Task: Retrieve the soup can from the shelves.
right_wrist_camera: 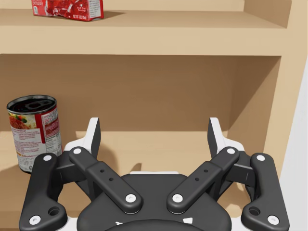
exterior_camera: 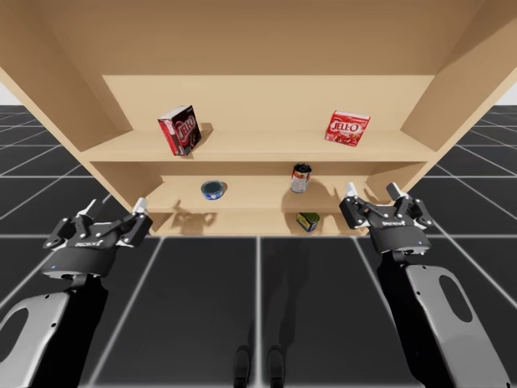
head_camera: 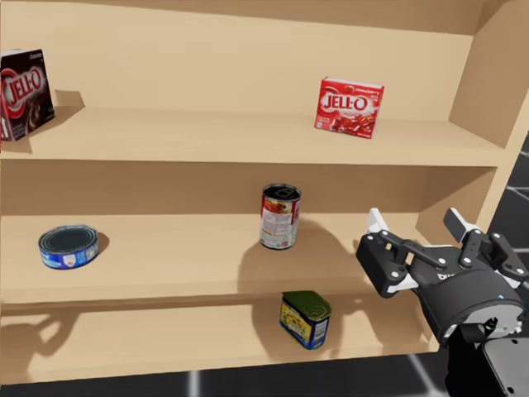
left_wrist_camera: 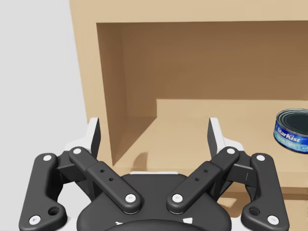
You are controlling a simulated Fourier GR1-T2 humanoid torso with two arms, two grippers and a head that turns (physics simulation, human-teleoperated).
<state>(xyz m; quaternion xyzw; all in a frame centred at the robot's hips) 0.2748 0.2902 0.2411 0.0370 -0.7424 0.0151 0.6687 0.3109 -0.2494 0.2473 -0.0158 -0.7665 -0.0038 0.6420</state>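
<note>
Both sides are empty-handed right now. Nearest to you, your left gripper (exterior_camera: 115,208) hangs off the left end of the shelves (exterior_camera: 258,147), fingers spread wide with nothing between them. Its wrist camera looks into the left corner of the middle shelf, and the flat blue tin (left_wrist_camera: 292,131) sits further in, out past the right finger.

Over on the other side, your right gripper (exterior_camera: 372,192) hovers at the right end of the shelves, about level with the middle shelf. Its fingers are wide apart too, touching nothing.

Moving in, on the lowest shelf there's a green and yellow tin (head_camera: 305,318), below and to the left of that gripper. It looks tipped on an edge, though I can't be sure from this angle.

Up one level, and here's your target. The soup can (head_camera: 280,217), with its red and white label, stands upright on the middle shelf, a little right of centre. From the right wrist camera it is ahead of the gripper and out beyond the left finger, not between the fingers and clear of both. The flat blue tin lies on the same shelf, well apart from the soup can, over on the left half.

Furthest back, on the top shelf, a dark red box (exterior_camera: 179,129) stands on the left, turned at an angle. A bright red box (exterior_camera: 347,128) is on the right, above the soup can and slightly right of it.
</note>
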